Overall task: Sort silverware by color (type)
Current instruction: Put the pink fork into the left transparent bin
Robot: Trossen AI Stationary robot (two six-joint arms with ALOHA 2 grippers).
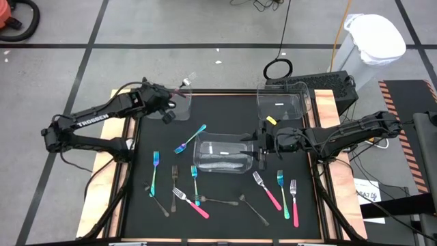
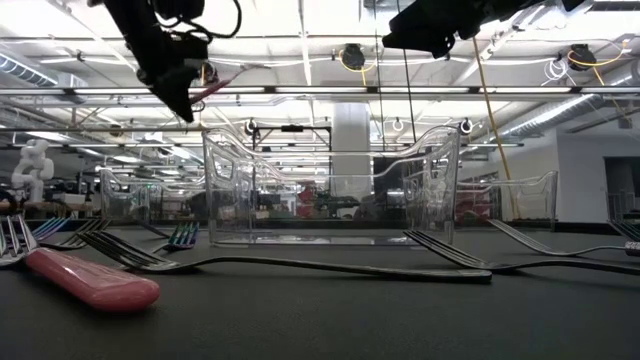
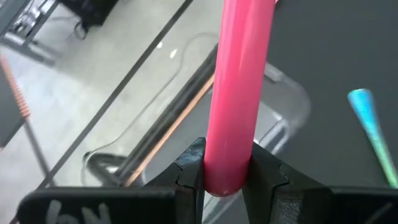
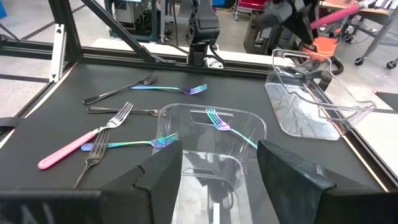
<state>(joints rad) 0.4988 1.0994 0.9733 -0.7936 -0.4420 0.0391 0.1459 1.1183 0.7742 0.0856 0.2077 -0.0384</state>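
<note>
My left gripper point(image 1: 166, 104) hangs over the table's far left corner, shut on a pink-handled piece of silverware point(image 1: 183, 85). Below it stands a clear bin point(image 3: 280, 106). My right gripper point(image 1: 261, 146) waits open above the right end of the middle clear bin point(image 1: 222, 156), touching nothing. The rest of the silverware lies flat on the black mat. There are blue-teal forks point(image 1: 190, 139) point(image 1: 156, 171) point(image 1: 280, 186), pink-handled ones point(image 1: 193, 204) point(image 1: 268, 192) point(image 1: 295, 203) and grey ones point(image 1: 174, 179) point(image 1: 222, 200). My left gripper pinches the pink handle close to its free end point(image 3: 229, 163) between its two fingers point(image 3: 268, 180). The fingers slant down toward the far edge. The handle runs on ahead of them and the piece is lifted clear of table and bin, its head out past the far-left bin.
A third clear bin point(image 1: 283, 102) stands at the far right of the mat. Wooden rails point(image 1: 326, 109) edge the table. Cables and a black box point(image 1: 321, 83) lie beyond the far right corner. There is a blue-teal fork on the mat between the far-left bin and the middle bin.
</note>
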